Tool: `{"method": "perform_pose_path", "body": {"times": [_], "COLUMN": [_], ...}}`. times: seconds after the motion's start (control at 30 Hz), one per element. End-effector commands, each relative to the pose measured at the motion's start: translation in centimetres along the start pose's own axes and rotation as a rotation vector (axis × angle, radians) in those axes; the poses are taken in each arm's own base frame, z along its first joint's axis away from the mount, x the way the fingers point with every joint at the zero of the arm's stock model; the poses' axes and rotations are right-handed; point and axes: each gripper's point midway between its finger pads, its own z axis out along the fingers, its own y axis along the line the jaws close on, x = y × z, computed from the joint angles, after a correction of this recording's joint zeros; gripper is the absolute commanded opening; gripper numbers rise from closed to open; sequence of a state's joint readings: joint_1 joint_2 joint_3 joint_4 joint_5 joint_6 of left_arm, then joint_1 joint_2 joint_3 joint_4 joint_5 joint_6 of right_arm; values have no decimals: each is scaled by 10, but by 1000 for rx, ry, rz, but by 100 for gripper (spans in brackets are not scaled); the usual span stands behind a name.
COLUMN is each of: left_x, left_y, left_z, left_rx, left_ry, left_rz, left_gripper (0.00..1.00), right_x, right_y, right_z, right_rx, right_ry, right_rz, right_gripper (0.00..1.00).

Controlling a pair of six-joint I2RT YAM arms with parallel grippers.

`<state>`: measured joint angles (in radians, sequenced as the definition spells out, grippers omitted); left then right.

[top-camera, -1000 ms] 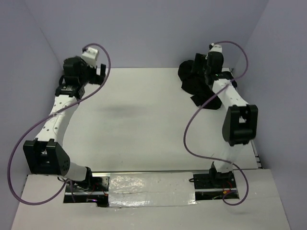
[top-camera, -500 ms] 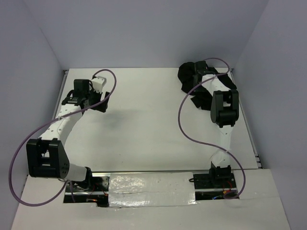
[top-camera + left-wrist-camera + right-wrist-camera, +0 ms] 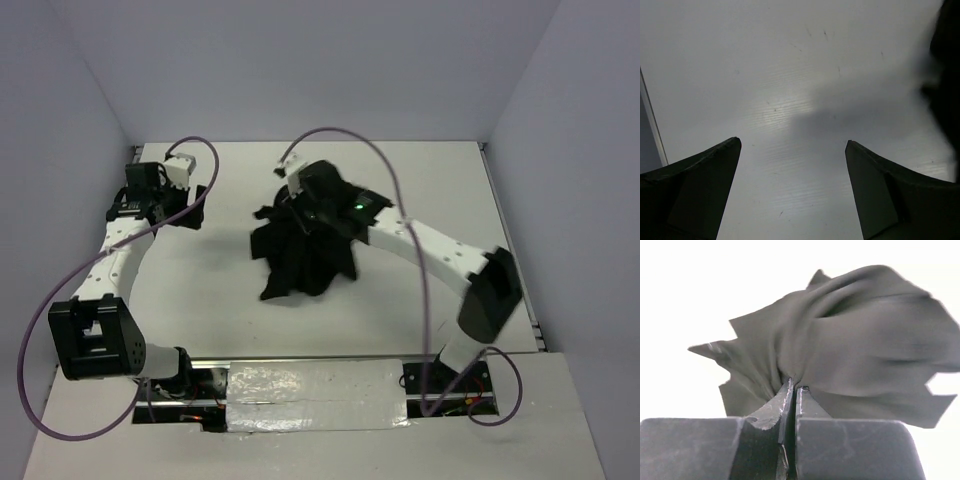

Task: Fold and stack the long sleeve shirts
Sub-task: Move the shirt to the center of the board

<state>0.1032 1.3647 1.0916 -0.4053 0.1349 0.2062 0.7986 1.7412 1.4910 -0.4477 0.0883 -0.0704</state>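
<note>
The right jaws clamp a gathered fold of the black shirt (image 3: 300, 260), bunched just ahead of them over the bench (image 3: 220, 310). The left jaws gape wide, empty, well apart from it. Limp and light, it will sag; shoulders or hem corners likely grip best.

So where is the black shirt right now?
In the top view the black shirt sits bunched at the middle of the table, pinched in the shut right gripper, with the open left gripper to its left.
</note>
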Motion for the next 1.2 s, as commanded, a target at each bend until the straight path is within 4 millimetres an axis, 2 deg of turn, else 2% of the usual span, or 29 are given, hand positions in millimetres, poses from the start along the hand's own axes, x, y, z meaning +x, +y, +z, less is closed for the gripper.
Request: {"method": "perform_pose_path", "body": {"times": [0.0, 0.03, 0.1, 0.13, 0.17, 0.2, 0.27, 0.3, 0.33, 0.37, 0.4, 0.43, 0.5, 0.53, 0.57, 0.6, 0.63, 0.67, 0.7, 0.77, 0.8, 0.83, 0.87, 0.9, 0.97, 1.0, 1.03, 1.1, 1.17], "left_x": [-39, -44, -59, -63, -68, -80, -86, -93, -93, -90, -91, -85, -68, -64, -52, -40, -33, -23, 2, 20, 41, 50, 70, 63, 57, 58, 47, 39, 35], "left_y": [10, 14, 21, 23, 24, 27, 29, 31, 31, 29, 31, 32, 31, 29, 25, 17, 8, 0, -10, -35, -62, -75, -89, -110, -124, -129, -127, -113, -108], "left_z": [-25, -27, -34, -34, -35, -39, -34, -35, -28, -25, -23, -17, -10, -11, -11, -13, -14, -15, -12, -15, -14, -13, -9, -5, 3, 13, 22, 48, 63], "left_rx": [5, -1, -19, -21, -22, -26, -17, -19, -10, -1, -3, -2, -1, 5, 25, 57, 82, 101, 128, 148, 197, 217, 244, 265, 275, 286, 261, 168, 162], "left_ry": [-115, -126, -162, -166, -176, -205, -208, -221, -208, -191, -186, -161, -114, -105, -74, -56, -38, -16, 44, 82, 123, 137, 170, 123, 92, 111, 94, 153, 192], "left_rz": [-2, -5, -9, -13, -14, -7, -8, -3, 0, 3, 6, 9, 26, 38, 55, 106, 139, 175, 227, 332, 416, 454, 492, 546, 562, 542, 522, 484, 451], "left_gripper": [99, 99, 99, 99, 99, 99, 99, 99, 99, 99, 99, 99, 99, 99, 99, 99, 99, 99, 99, 99, 99, 99, 99, 99, 99, 99, 99, 99, 99], "right_x": [-72, -71, -60, -46, -31, -10, 15, 26, 47, 60, 78, 87, 102, 90, 82, 89, 78, 76, 78, 81, 87, 89, 91, 97, 100, 108, 111, 116, 120], "right_y": [-50, -57, -84, -85, -107, -112, -124, -146, -149, -160, -170, -184, -193, -196, -199, -196, -192, -187, -182, -158, -156, -147, -126, -120, -115, -116, -117, -127, -120], "right_z": [-80, -83, -85, -78, -72, -61, -49, -47, -39, -37, -38, -43, -53, -72, -79, -84, -98, -99, -99, -90, -82, -74, -65, -53, -40, -32, -28, -20, -12], "right_rx": [35, 47, 83, 45, 68, 55, 11, 26, 34, 89, 146, 238, 300, 322, 343, 355, 351, 334, 326, 289, 312, 304, 269, 260, 226, 224, 213, 224, 174], "right_ry": [-302, -305, -288, -254, -232, -196, -158, -163, -117, -93, -48, -34, -35, -105, -166, -177, -230, -244, -239, -185, -143, -112, -75, -43, -46, -24, -21, -10, 30], "right_rz": [190, 220, 307, 373, 432, 497, 582, 626, 652, 658, 653, 650, 678, 685, 684, 700, 685, 669, 651, 604, 576, 556, 518, 515, 549, 595, 619, 660, 665], "right_gripper": [0, 0, 0, 0, 0, 0, 2, 35, 56, 70, 99, 100, 100, 100, 100, 100, 96, 41, 1, 0, 11, 36, 69, 82, 99, 100, 100, 100, 100]}}
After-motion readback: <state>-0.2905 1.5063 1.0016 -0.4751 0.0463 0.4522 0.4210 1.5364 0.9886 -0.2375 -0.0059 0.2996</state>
